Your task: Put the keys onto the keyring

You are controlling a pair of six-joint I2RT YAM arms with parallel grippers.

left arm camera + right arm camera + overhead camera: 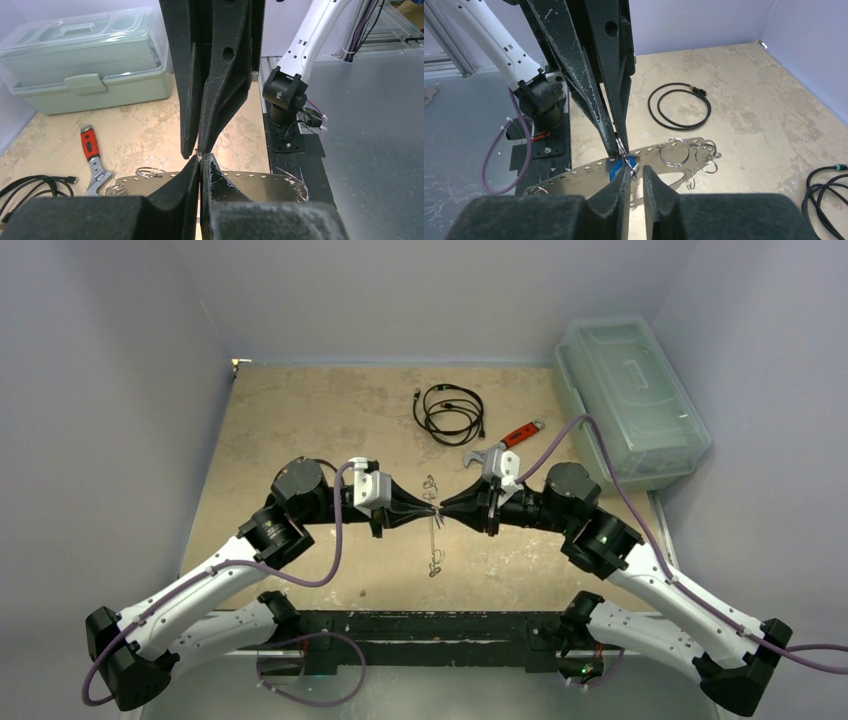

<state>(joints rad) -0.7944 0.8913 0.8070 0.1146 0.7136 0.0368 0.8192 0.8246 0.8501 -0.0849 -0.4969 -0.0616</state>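
Meeting tip to tip at the centre of the top view, the left hand (427,510) and the right hand (448,509) are above the tan worktop (300,430). The left hand's fingers are pressed together on a small wire loop (623,154). The right hand's fingers stand narrowly parted at that same loop; whether they grip it cannot be told. Just behind the tips, low in both wrist views, is the keyring (579,179), a long flat silvery piece with a row of punched holes and several small rings hooked along its edge. The blue-headed key (615,173) shows against it, just left of the right hand's fingertips. At the upper right of the top view a pale green toolbox (632,400) with a clear lid is shut; its contents cannot be made out. A red-handled wrench (512,439) and a coiled black cable (450,412) lie at upper centre, left of the box.
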